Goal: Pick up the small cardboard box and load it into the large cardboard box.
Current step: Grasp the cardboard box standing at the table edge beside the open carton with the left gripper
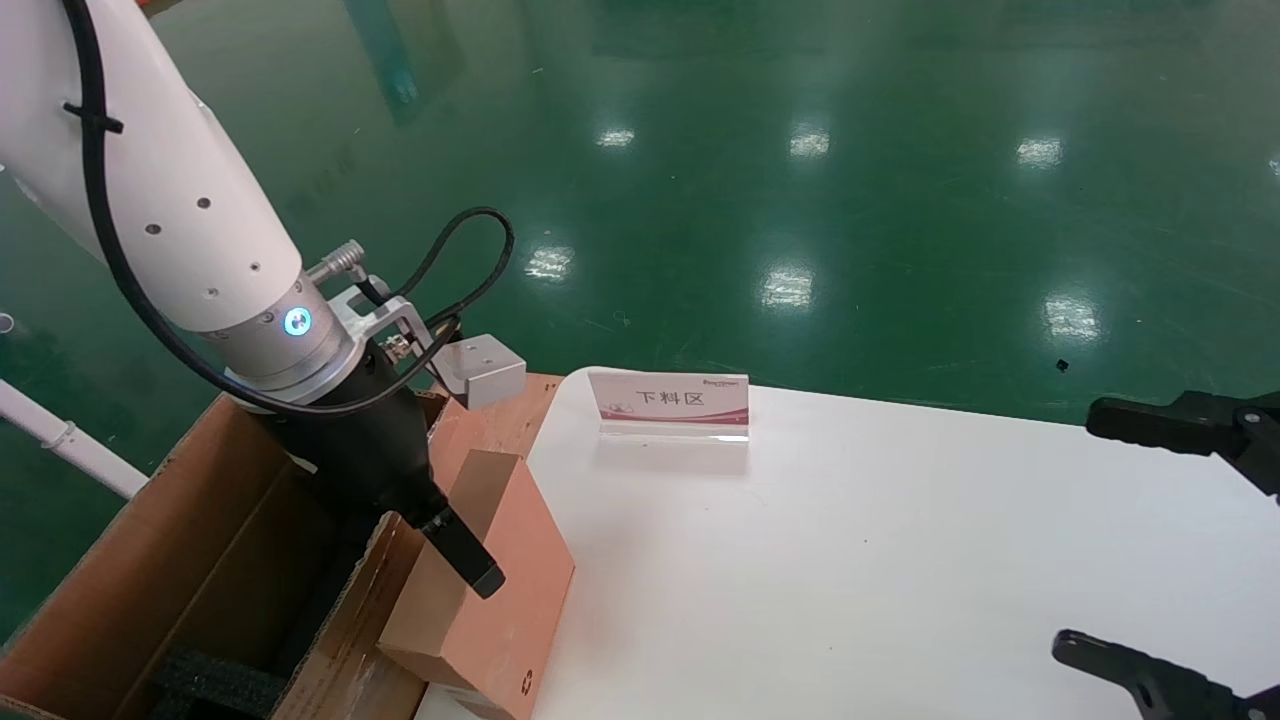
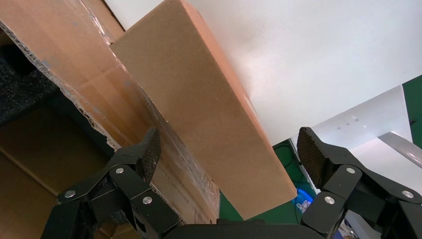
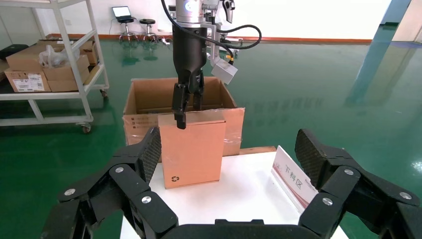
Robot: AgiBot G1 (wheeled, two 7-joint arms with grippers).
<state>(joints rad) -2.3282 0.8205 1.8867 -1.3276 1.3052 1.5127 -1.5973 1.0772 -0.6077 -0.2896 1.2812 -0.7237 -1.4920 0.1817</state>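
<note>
Hidden from you: the left gripper [image 1: 470, 560] shows only one black finger in the head view, and its partner is behind the box. The lower near corner of the small plain pinkish-brown cardboard box [image 1: 500, 560] runs off that view's bottom edge. The large brown corrugated carton [image 1: 180, 560] is cut off at the left and bottom, and only a patch of its black foam padding [image 1: 215, 685] shows.

Small cardboard box: flat rectangular slab, uniform matt pinkish-brown, with a small black recycling mark [image 3: 174, 178] near a lower corner of its broad face. It stands on edge at the left end of the white counter [image 1: 900, 560]. It sits against the carton's taped flap [image 2: 124, 99] and rests on the counter. Its long axis is upright, leaning slightly, and its broad face is turned toward the right arm.

Left gripper: over the box's top edge, fingers [image 2: 149, 152] spread wider than the slab, one on each side. In the left wrist view neither pad touches the cardboard.

Right gripper [image 3: 226, 159]: parked at the counter's right, well apart from the box, fingers wide and empty.

Also present: a white and pink placard with Chinese characters [image 1: 672, 400], standing on the counter's far edge.
</note>
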